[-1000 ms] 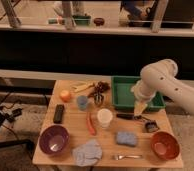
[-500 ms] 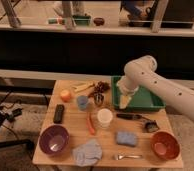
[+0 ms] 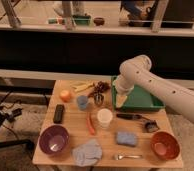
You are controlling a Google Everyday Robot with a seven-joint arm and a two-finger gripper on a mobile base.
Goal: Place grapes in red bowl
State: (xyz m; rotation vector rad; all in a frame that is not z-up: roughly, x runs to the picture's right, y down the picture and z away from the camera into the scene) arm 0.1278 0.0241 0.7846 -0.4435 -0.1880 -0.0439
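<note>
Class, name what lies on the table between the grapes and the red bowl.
In the camera view, a dark-handled utensil lies between the grapes and the red bowl. The gripper hangs over the green tray's edge nearest the grapes.

No lettering, label, brand or number can be read on the wooden table (image 3: 72, 126) or the white arm (image 3: 160, 85), whose gripper (image 3: 121, 100) hangs right of centre over the green tray (image 3: 146, 103)
</note>
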